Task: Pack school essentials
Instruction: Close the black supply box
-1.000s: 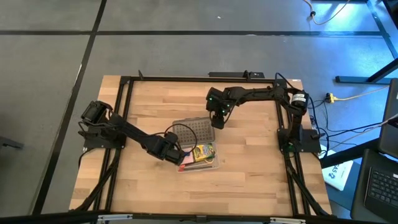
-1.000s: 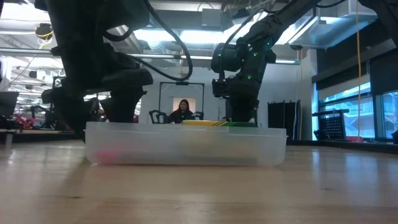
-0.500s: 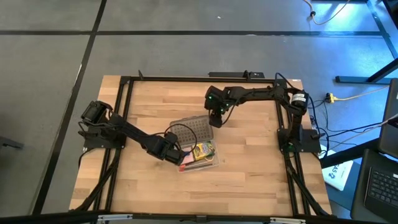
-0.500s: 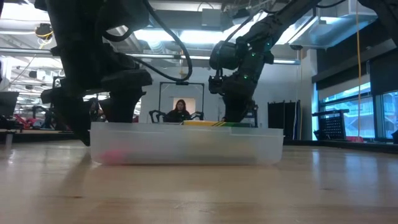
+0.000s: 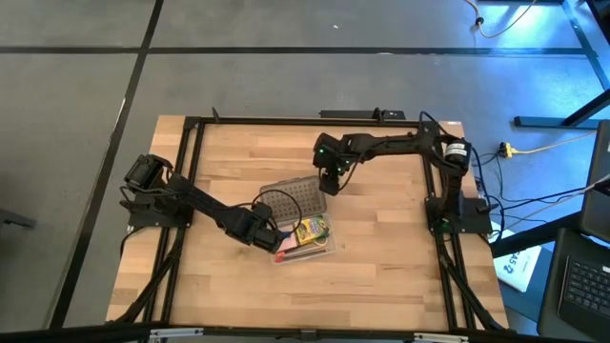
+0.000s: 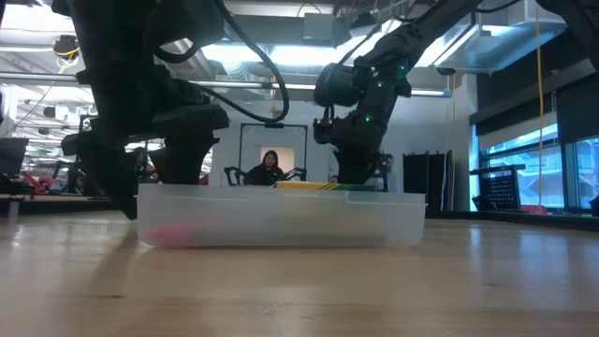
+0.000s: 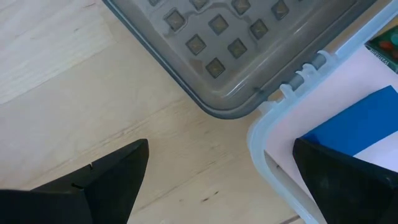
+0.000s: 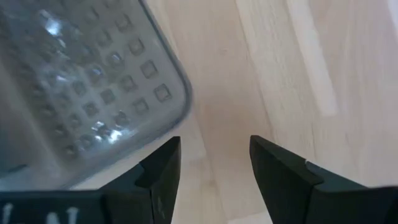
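A clear plastic case (image 5: 307,250) lies at the table's middle, its grey dotted lid (image 5: 294,201) swung open toward the far side. In it lie a green-and-yellow crayon box (image 5: 310,230), a pink pad (image 5: 279,254) and a blue block (image 7: 354,121). My left gripper (image 5: 270,236) is open and low at the case's left corner (image 7: 264,134), one finger over the case's inside, one outside. My right gripper (image 5: 329,186) is open just beyond the lid's far right corner (image 8: 168,93). Pencils and scissors do not show clearly. My left gripper straddles the case's corner from above. I cannot tell whether either finger touches the wall. My right gripper has one finger (image 8: 158,165) close beside the lid's corner. I cannot tell whether it touches the lid.
A black frame (image 5: 191,129) runs along the table's edges. Bare wood lies in front of the case and to its right. In the low view a person (image 6: 271,168) sits far behind the table.
My right gripper has gone a little toward the table's left edge, closer to the lid's corner. In the low view the case has shifted slightly on the table. My left gripper has kept still.
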You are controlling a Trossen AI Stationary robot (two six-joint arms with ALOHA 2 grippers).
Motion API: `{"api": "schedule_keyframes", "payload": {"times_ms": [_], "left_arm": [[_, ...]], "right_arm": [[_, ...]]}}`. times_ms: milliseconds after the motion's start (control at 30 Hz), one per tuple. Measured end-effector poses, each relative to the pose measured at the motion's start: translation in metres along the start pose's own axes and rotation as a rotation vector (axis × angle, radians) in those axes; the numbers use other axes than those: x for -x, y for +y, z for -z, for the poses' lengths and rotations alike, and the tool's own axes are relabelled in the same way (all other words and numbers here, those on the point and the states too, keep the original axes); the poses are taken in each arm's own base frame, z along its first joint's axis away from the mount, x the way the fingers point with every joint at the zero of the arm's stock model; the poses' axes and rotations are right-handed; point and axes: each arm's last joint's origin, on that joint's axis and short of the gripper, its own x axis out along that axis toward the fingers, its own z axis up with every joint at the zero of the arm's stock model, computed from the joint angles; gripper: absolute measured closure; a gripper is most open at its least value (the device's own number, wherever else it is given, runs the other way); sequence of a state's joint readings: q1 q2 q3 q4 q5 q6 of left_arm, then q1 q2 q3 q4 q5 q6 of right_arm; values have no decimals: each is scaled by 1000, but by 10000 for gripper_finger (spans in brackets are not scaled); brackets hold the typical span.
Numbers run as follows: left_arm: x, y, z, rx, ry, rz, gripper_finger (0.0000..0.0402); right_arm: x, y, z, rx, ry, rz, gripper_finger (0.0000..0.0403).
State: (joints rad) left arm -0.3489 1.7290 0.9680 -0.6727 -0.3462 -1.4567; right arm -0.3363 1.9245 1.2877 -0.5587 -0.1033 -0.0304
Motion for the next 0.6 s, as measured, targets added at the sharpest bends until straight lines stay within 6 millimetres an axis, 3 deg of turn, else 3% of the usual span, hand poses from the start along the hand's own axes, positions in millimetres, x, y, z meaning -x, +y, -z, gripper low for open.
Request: {"api": "schedule_keyframes", "payload": {"times_ms": [267, 600], "left_arm": [[0, 0, 0, 0, 0, 0, 8], [0, 0, 0, -1, 2, -1, 8]], "right_arm": [[-19, -2, 1, 28, 16, -2, 210], [-22, -2, -6, 63, -64, -97, 210]]}}
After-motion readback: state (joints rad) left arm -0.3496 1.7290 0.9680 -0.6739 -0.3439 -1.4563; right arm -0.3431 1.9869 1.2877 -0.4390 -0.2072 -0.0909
